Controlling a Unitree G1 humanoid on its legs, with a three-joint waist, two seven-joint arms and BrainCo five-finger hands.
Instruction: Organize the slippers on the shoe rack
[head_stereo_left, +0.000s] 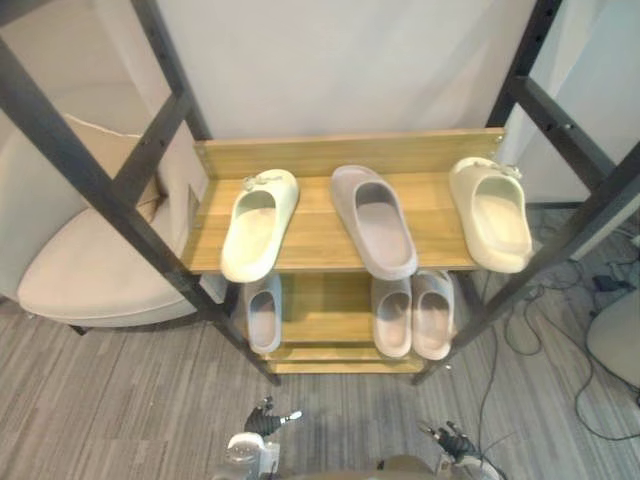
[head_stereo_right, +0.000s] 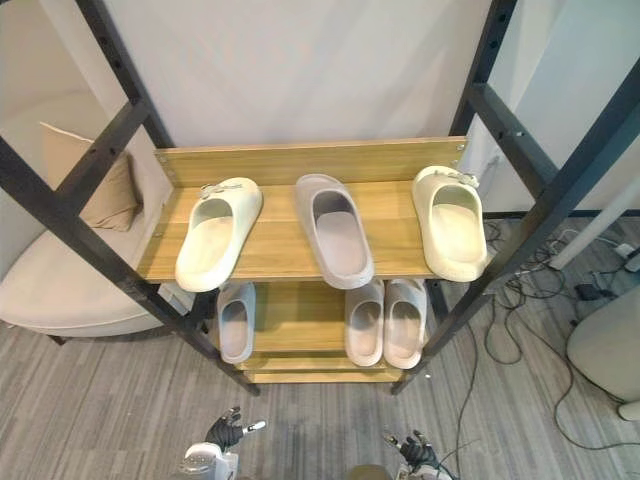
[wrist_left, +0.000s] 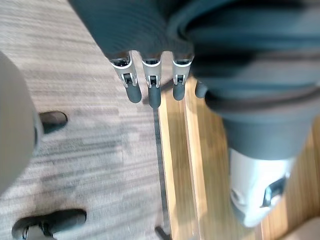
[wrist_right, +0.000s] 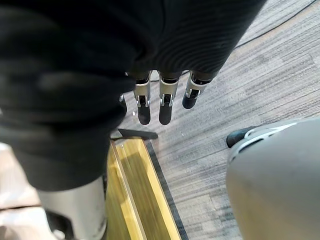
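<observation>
Left eye view: left hand (head_stereo_left: 262, 421) and right hand (head_stereo_left: 455, 438) hang empty, fingers relaxed, before the shoe rack (head_stereo_left: 312, 222); I'd grasp its top-shelf grey slipper (head_stereo_left: 373, 220) across the strap.

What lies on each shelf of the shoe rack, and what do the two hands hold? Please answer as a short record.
Top shelf: left cream slipper, middle grey slipper, right cream slipper, all apart.
Lower shelf: single grey slipper at left; grey pair side by side at right.
Left hand: low before the shoe rack, fingers relaxed, empty.
Right hand: likewise low, relaxed, empty.
Beside: armchair at left.
</observation>
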